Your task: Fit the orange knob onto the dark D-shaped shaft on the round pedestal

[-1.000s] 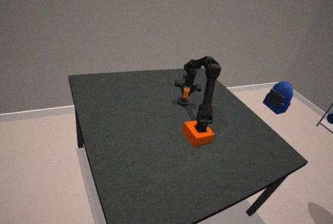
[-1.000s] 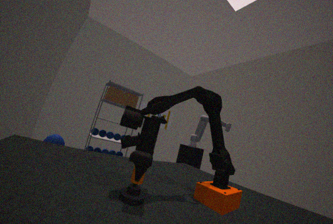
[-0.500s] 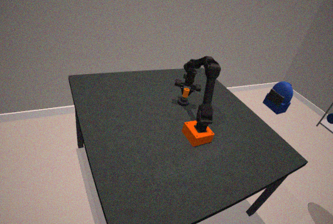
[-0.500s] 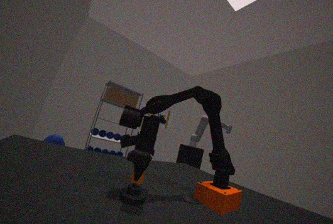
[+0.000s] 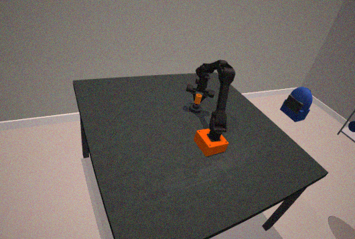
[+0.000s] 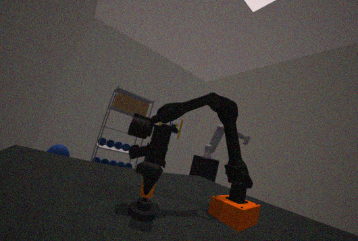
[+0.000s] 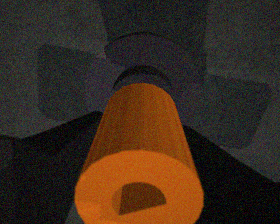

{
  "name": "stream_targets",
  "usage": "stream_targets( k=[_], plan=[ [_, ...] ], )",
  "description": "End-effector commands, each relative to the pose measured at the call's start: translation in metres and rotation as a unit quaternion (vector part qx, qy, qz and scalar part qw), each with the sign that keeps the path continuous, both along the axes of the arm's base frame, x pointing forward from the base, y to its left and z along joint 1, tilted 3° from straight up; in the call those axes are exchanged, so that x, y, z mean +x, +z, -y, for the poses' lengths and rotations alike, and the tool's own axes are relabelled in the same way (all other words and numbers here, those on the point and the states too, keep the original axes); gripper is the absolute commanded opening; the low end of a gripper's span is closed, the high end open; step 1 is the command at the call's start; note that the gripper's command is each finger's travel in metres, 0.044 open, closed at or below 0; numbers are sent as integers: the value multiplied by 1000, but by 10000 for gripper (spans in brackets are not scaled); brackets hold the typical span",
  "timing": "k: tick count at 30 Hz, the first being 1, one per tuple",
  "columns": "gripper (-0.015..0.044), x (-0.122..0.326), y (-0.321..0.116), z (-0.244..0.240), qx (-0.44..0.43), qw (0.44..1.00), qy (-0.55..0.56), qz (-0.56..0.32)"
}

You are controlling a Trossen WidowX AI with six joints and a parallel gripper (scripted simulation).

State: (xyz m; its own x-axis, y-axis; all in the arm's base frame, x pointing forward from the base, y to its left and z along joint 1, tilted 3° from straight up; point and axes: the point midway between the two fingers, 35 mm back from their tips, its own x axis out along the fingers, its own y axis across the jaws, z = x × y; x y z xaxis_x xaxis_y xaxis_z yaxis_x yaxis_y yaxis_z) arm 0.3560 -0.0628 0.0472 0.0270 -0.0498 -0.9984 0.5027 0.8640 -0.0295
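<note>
Carefully now, the gripper [image 5: 198, 99] [image 6: 148, 190] is clamped on the orange knob [image 5: 198, 98] [image 6: 147, 192] [image 7: 141, 120], which stands over the round pedestal [image 5: 195, 108] [image 6: 142, 210] [image 7: 146, 47], near the far edge; better to press lightly, turn slowly until flats agree, then push straight down

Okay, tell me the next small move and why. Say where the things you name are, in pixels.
Probably turn the knob [image 5: 197, 99] [image 6: 149, 193] [image 7: 141, 125] slightly while pressing lightly down: the gripper [image 5: 198, 98] [image 6: 147, 192] grips it over the round pedestal [image 5: 195, 109] [image 6: 142, 213], not seated, and the shaft's flat side is hidden.

Orange knob [image 5: 197, 99] [image 7: 142, 125], blk arm [image 5: 222, 96] [image 6: 233, 134], dk grey tabletop [image 5: 151, 160] [image 6: 67, 188], blue/blk helmet [image 5: 302, 101].
</note>
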Motion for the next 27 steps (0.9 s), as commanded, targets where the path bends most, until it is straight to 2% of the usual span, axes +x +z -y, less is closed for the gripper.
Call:
stream_targets(
  k=[1,27],
  plan=[
    [0,1,1,0,0,1000,-1,3],
    [0,-3,0,0,0,1000,-28,4]
  ],
)
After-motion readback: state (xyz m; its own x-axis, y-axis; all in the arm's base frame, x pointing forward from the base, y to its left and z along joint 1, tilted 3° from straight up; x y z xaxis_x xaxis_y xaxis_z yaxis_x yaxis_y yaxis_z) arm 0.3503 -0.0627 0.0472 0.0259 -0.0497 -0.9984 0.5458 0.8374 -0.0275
